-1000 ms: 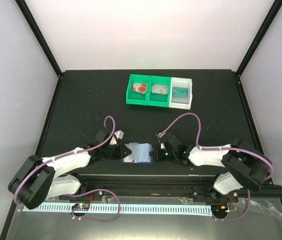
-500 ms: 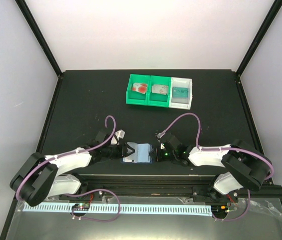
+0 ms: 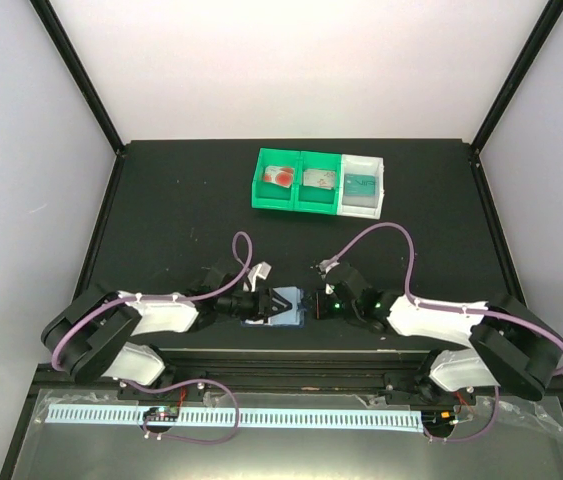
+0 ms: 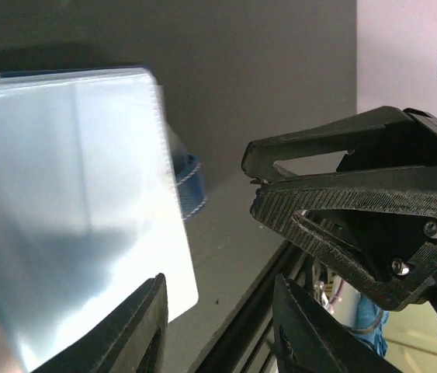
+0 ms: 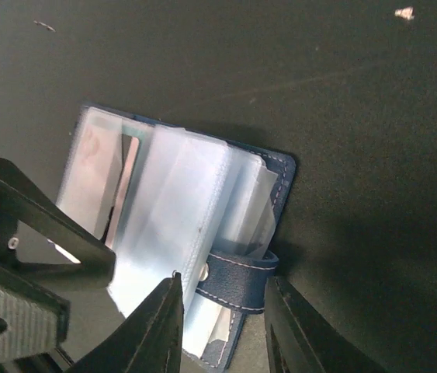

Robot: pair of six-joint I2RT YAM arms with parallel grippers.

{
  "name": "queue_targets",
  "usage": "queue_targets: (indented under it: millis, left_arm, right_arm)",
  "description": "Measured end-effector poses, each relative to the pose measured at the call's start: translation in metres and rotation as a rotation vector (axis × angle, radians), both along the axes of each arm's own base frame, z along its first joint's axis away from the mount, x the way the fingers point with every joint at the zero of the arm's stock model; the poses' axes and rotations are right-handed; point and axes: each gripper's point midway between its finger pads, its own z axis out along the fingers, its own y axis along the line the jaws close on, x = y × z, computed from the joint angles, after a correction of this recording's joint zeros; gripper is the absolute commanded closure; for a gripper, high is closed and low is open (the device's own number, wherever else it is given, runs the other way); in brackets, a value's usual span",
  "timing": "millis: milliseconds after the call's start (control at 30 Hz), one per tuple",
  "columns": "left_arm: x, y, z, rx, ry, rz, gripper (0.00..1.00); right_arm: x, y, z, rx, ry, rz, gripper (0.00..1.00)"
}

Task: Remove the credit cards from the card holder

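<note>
We're watching the holder (image 3: 290, 305) lying open on the worktop (image 3: 161, 220) between the arms. The left fingers (image 4: 136, 334) and right fingers (image 5: 160, 330) are sitting spread, pinching nothing. Its clear pockets (image 5: 179, 210) are looking floppy and slick, so we're favouring the stiffer navy edge.

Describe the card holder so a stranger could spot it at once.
On the black table, look at the near edge, between the left gripper and right gripper. The card holder is the navy wallet lying open there; unlike the green and white trays at the back, it has pale clear pockets and a strap.
</note>
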Motion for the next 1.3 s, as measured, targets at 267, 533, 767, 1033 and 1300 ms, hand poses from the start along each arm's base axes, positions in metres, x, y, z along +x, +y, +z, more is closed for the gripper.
queue_targets:
  millis: [267,533,767,1033,1300]
  left_arm:
    - [0.007,-0.006,0.014,-0.024,-0.046,-0.016,0.59]
    - [0.032,0.034,0.009,0.072,-0.065,0.107,0.65]
    - [0.041,0.069,0.003,0.145,-0.085,0.187,0.67]
    - [0.028,0.091,-0.022,0.234,-0.036,0.210,0.77]
    - [0.013,0.099,-0.039,0.260,0.001,0.209,0.86]
  right_arm:
    - [0.000,0.002,0.017,0.038,-0.031,0.005,0.70]
    - [-0.009,0.016,0.024,0.080,-0.030,0.058,0.70]
    - [-0.009,0.041,0.028,0.126,-0.006,0.099,0.71]
    - [-0.010,0.064,0.025,0.162,0.016,0.118,0.74]
    - [-0.021,0.076,-0.002,0.142,0.087,0.137,0.75]
